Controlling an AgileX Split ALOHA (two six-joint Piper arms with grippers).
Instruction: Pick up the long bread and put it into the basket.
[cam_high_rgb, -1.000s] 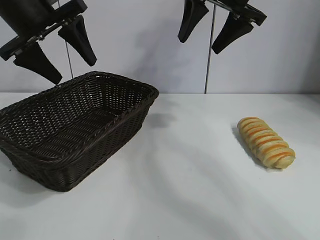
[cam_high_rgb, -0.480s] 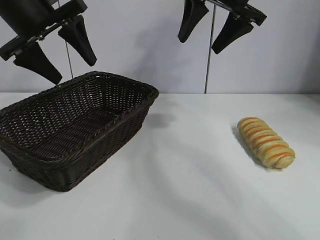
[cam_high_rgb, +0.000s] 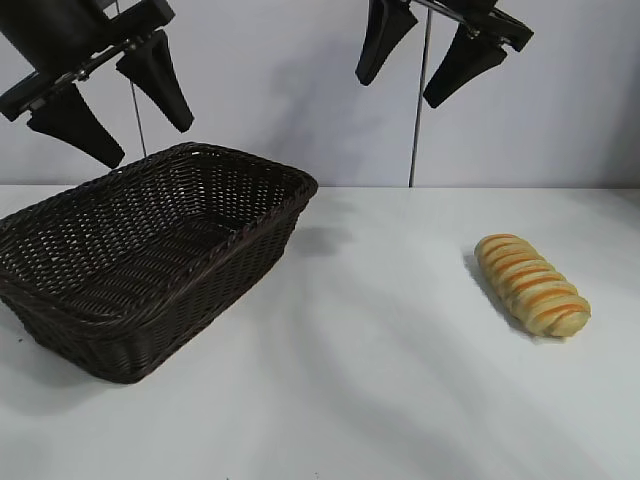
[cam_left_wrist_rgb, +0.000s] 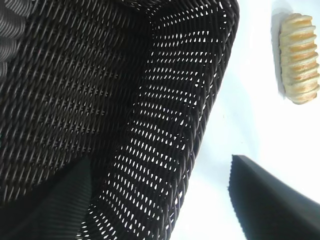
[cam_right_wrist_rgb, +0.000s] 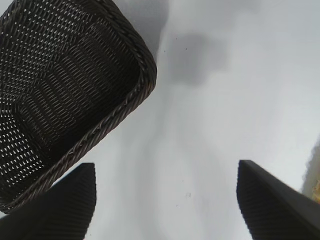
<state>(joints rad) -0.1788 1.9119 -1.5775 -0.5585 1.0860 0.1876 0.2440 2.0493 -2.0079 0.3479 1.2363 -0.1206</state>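
Observation:
The long bread (cam_high_rgb: 532, 285), a golden-tan ridged loaf, lies on the white table at the right; it also shows in the left wrist view (cam_left_wrist_rgb: 299, 57), and only a sliver shows at the edge of the right wrist view (cam_right_wrist_rgb: 315, 176). The basket (cam_high_rgb: 60, 295), dark brown wicker, stands at the left and is empty; it also shows in both wrist views (cam_left_wrist_rgb: 165, 115) (cam_right_wrist_rgb: 125, 105). My left gripper (cam_high_rgb: 148, 128) hangs open high above the basket. My right gripper (cam_high_rgb: 397, 92) hangs open high above the table's middle, well above and left of the bread.
The white table (cam_high_rgb: 380, 380) runs from the basket to the bread. A thin vertical pole (cam_high_rgb: 418, 110) stands against the pale back wall.

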